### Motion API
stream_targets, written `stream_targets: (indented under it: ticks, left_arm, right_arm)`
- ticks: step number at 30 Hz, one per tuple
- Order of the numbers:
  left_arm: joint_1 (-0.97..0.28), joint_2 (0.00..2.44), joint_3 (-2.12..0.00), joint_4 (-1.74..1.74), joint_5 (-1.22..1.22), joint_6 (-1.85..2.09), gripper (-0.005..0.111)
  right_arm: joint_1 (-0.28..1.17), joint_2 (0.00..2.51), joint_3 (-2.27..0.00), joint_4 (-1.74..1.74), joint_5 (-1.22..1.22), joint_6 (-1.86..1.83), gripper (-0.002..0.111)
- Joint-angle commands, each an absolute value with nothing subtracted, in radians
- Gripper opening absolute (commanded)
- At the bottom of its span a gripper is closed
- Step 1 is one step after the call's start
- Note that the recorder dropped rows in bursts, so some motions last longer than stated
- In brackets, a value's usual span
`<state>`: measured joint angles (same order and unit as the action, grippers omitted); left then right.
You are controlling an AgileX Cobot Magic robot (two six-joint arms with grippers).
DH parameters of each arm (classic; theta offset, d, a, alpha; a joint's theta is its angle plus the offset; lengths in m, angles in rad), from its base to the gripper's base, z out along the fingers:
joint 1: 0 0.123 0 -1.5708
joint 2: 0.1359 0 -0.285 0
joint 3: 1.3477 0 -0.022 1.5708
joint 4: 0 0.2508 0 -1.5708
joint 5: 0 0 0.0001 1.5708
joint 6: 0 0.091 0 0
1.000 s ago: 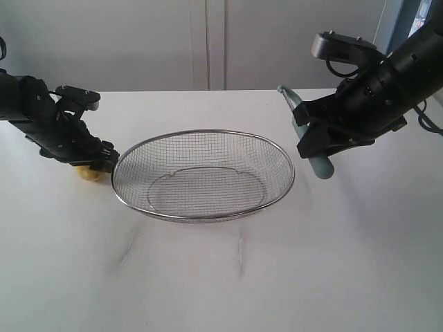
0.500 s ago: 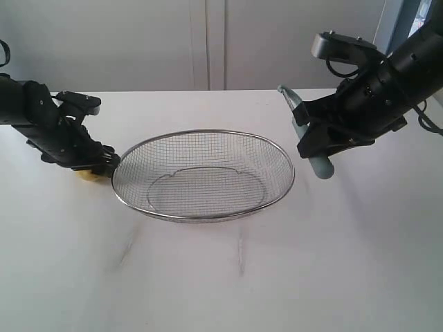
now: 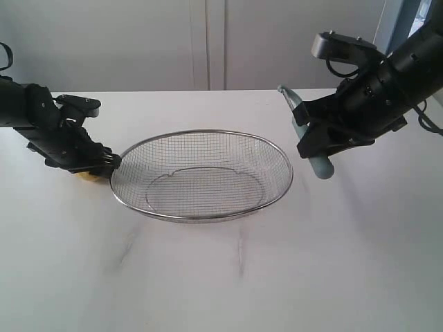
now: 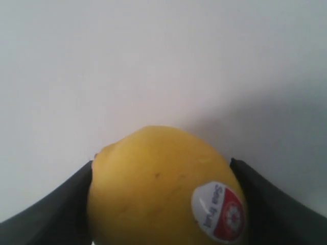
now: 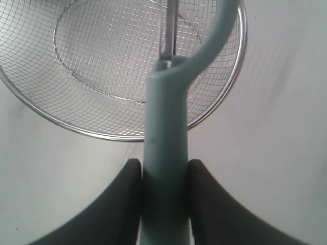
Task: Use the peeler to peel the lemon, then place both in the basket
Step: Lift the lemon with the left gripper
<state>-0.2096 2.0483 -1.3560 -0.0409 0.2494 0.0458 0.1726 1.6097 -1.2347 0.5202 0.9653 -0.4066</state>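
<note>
The yellow lemon with its red-and-white sticker sits between the dark fingers of my left gripper, which is shut on it. In the exterior view only a sliver of the lemon shows under the left gripper, low by the table just left of the basket rim. My right gripper is shut on the teal-grey handle of the peeler, held in the air right of the basket; the peeler points its blade head up and back.
The wire-mesh basket stands mid-table on the white tabletop. A pale wall runs behind the table, and the right arm's dark body hangs over the table's far right.
The left gripper with the lemon has lowered slightly, staying close to the basket's left rim. The right arm and peeler have not moved.
</note>
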Motion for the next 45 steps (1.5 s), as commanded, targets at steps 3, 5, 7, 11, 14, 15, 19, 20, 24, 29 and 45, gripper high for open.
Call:
stream_targets:
  ticks: [3, 5, 7, 11, 14, 15, 19, 20, 24, 29, 45]
  left_arm:
    - [-0.213, 2.022, -1.357, -0.052, 0.281, 0.037, 0.035]
    - [-0.213, 2.005, -1.357, -0.052, 0.283, 0.037, 0.029]
    - [-0.213, 1.982, -1.357, -0.052, 0.284, 0.037, 0.025]
    - [-0.213, 1.932, -1.363, -0.052, 0.293, 0.043, 0.022]
    - [-0.213, 1.888, -1.363, -0.052, 0.305, 0.060, 0.022]
    - [-0.213, 1.871, -1.363, -0.052, 0.312, 0.060, 0.022]
    - [-0.213, 1.808, -1.363, -0.045, 0.362, 0.060, 0.022]
    - [-0.213, 1.790, -1.363, -0.045, 0.376, 0.060, 0.022]
    - [-0.213, 1.692, -1.363, -0.045, 0.449, 0.060, 0.022]
    - [-0.213, 1.582, -1.363, -0.045, 0.575, 0.060, 0.021]
    - [-0.213, 1.501, -1.261, -0.933, 1.133, 1.151, 0.000]
  right_arm:
    - [0.169, 1.600, -1.232, 0.526, 0.962, -0.406, 0.000]
    - [0.169, 1.600, -1.232, 0.526, 0.962, -0.406, 0.000]
    - [0.169, 1.600, -1.232, 0.526, 0.962, -0.406, 0.000]
    - [0.169, 1.600, -1.232, 0.526, 0.962, -0.406, 0.000]
    - [0.169, 1.600, -1.232, 0.526, 0.962, -0.406, 0.000]
    - [0.169, 1.600, -1.232, 0.526, 0.962, -0.406, 0.000]
    - [0.169, 1.600, -1.232, 0.526, 0.962, -0.406, 0.000]
    - [0.169, 1.600, -1.232, 0.526, 0.962, -0.406, 0.000]
    - [0.169, 1.600, -1.232, 0.526, 0.962, -0.406, 0.000]
    - [0.169, 1.600, -1.232, 0.526, 0.962, -0.406, 0.000]
    - [0.169, 1.600, -1.232, 0.526, 0.962, -0.406, 0.000]
